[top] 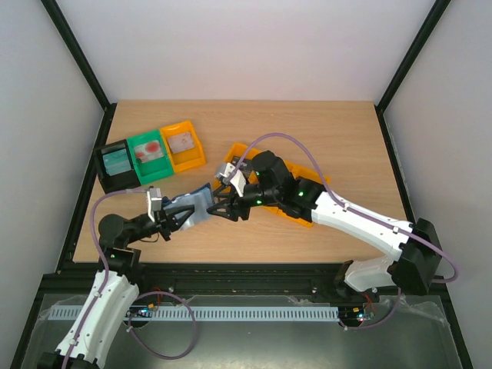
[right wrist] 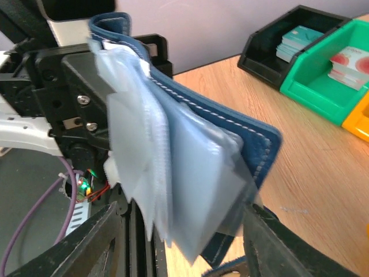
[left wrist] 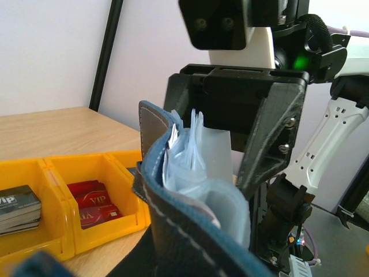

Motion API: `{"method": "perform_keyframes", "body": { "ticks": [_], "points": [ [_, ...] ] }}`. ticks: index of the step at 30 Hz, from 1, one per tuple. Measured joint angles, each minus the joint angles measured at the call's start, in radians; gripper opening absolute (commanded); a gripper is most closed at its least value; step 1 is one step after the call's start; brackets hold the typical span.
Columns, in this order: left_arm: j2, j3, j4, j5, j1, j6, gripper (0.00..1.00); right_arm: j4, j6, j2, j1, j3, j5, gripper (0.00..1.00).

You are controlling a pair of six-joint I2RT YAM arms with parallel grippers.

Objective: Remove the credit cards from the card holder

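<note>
My left gripper is shut on the dark navy card holder and holds it open above the table. Its pale blue-grey pockets fan out and show no card in them. My right gripper is open, its fingers wide on either side of the pockets' free end without touching them. In the left wrist view the holder fills the foreground and hides my left fingers. Red cards and dark grey cards lie in the orange tray.
A black bin with teal cards, a green bin with white-and-red cards and a small orange bin stand at the back left. The orange tray lies partly under my right arm.
</note>
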Motion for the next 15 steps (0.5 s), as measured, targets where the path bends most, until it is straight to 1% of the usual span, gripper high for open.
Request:
{"method": "perform_keyframes", "body": {
  "ticks": [1,4,8,10,13,15],
  "points": [
    [0.001,0.0,0.0,0.001,-0.001,0.0,0.02,0.0,0.0,0.003,-0.002,-0.001,0.008,0.61],
    [0.002,-0.001,0.001,0.007,-0.002,0.0,0.02,0.0,-0.003,0.021,-0.009,-0.001,0.029,0.65],
    [0.002,-0.001,0.003,0.015,-0.002,-0.003,0.02,-0.002,-0.003,0.045,-0.013,-0.001,0.054,0.67],
    [0.002,-0.001,0.003,0.018,-0.001,-0.003,0.02,-0.001,-0.005,0.048,-0.014,-0.001,0.058,0.64],
    [0.002,-0.001,0.004,0.02,-0.002,-0.003,0.02,-0.001,-0.009,0.048,-0.014,-0.001,0.058,0.57],
    [0.002,-0.002,0.005,0.021,-0.002,-0.003,0.02,-0.001,-0.014,0.048,-0.014,-0.001,0.054,0.55]
  ]
}}
